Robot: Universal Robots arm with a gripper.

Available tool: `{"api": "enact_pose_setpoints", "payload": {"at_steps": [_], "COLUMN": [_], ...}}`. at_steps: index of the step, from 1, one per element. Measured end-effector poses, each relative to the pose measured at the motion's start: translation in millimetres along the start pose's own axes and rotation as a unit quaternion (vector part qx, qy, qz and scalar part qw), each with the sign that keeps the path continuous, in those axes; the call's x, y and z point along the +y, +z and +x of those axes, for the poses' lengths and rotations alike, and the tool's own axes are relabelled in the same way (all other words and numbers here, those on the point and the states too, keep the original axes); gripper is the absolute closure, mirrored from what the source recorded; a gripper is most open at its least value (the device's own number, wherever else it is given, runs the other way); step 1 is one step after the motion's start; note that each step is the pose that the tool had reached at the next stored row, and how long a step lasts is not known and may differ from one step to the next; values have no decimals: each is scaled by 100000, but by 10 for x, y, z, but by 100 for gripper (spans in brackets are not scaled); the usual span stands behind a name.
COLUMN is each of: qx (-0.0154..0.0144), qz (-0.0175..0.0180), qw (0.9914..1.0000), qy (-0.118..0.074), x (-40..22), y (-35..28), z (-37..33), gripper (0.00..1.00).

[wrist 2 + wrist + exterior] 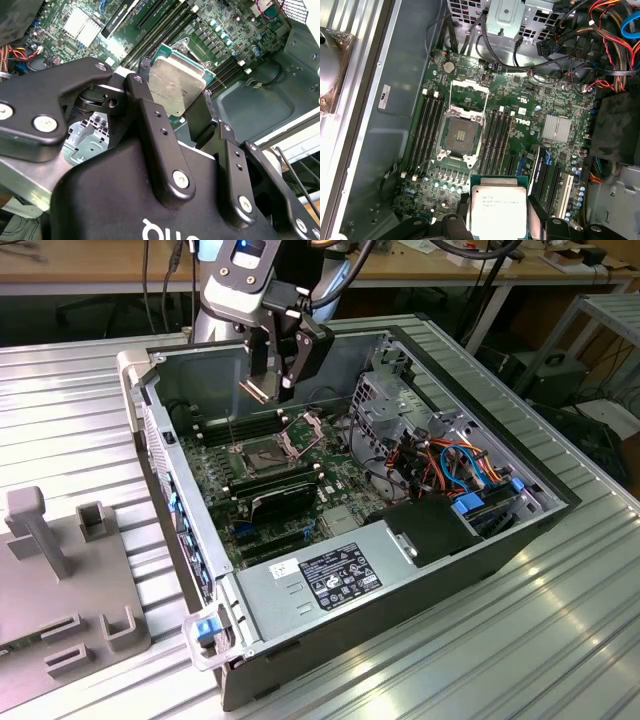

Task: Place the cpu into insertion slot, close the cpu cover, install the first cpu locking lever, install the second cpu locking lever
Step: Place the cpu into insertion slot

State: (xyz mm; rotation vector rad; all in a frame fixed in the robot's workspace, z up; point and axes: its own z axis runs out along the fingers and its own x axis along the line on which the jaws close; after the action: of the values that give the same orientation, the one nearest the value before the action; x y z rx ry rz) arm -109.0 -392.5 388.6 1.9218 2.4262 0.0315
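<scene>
Chip: the small flat square cpu (497,212), with a dull silver-grey metal top on a green base, is held in the air, raised well above the board and touching nothing below it.
Gripper: the black two-finger gripper (177,107) grasps the cpu, its fingers (150,115) pressed against two opposite edges.
Socket: the square insertion slot (461,136), a dark pin field inside a silver rim, lies uncovered with nothing seated in it.
Cover: the thin silver cpu cover (468,86), a windowed frame, stands swung up at one edge of the slot.
Board: a green circuit board (520,100) carries the slot, with long narrow black memory slots (427,125) on both sides.
Case: an open black and grey computer case (480,560) lies on a ribbed silver metal table (500,660).
Exterior view's left: a grey plastic fixture (60,570) sits well apart from the case.
</scene>
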Motion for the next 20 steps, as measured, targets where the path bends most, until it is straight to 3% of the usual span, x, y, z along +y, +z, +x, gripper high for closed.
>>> {"api": "enact_pose_setpoints", "payload": {"at_steps": [13, 17, 20], "qx": [0, -17, -68], "qz": [2, 7, 38], "qw": [100000, 99999, 99988], "qy": [13, 433, 1553], "x": [7, 97, 115], "y": [2, 16, 29], "z": [17, 52, 58], "gripper": [46, 46, 46]}}
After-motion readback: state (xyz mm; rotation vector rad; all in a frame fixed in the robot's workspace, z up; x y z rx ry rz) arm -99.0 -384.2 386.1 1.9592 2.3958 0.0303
